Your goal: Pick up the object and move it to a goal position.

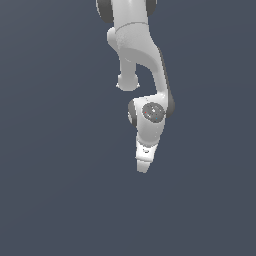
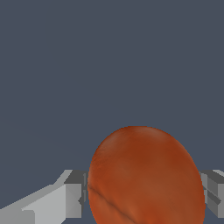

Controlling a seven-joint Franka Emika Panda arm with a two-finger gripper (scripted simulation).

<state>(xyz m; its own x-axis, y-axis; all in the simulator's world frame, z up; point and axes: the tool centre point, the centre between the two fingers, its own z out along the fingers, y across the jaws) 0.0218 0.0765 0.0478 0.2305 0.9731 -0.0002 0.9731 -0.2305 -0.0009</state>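
1. Pincer [image 2: 144, 192]: fingers [image 2: 72, 192] sit against opposite sides of the ball [image 2: 146, 179], apparently clamped on it.
2. Ball: red-orange, round, faintly creased; held between the fingers, and hidden in the exterior view.
3. Handling, judged: light, firm, smooth enough to roll; grip across its widest part.
4. Arm [image 1: 145, 95]: hangs downward against a plain grey ground.
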